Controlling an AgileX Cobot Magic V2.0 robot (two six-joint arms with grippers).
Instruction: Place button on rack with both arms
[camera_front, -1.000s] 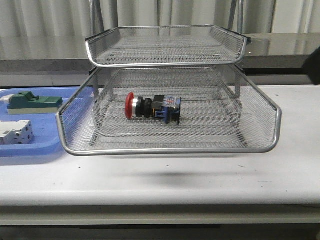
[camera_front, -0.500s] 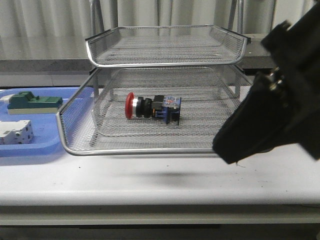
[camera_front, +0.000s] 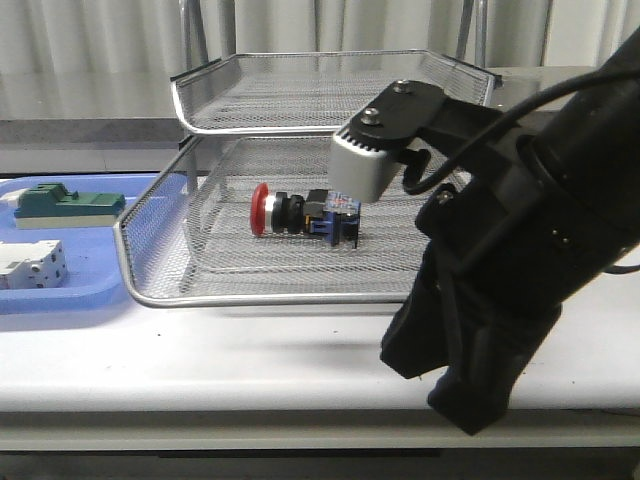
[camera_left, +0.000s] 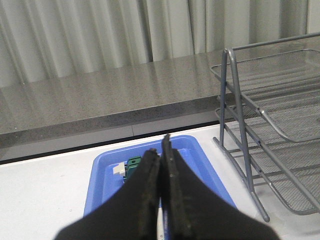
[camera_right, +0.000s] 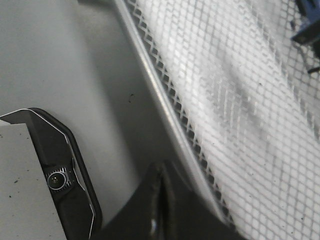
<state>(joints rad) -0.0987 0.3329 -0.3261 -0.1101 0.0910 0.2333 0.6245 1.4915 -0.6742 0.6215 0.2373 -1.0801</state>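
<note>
So the button (camera_front: 303, 216) is already lying on its side in the lower mesh tier of the rack (camera_front: 335, 297), red cap pointing toward the robot's left and blue block toward its right. That means its long axis runs side to side, parallel to the rack's front rim.

The right arm (camera_front: 505, 270) is clearly the nearer one. It fills the front view low on the right, in front of the rack, so the button lies up, back and to the left of it. Its wrist view shows the right pincer (camera_right: 159, 200) pressed together with nothing in it, sitting just outside the chrome rim. A corner of the blue block peeks in at the far edge of that shot.

The left pincer (camera_left: 161, 165) is also pressed together and empty, held level well above the table, short of the blue tray (camera_left: 202, 162) and facing it.

My guess is placement's basically done. Any further nudge would fall to the right arm, coming in over the front rim.
</note>
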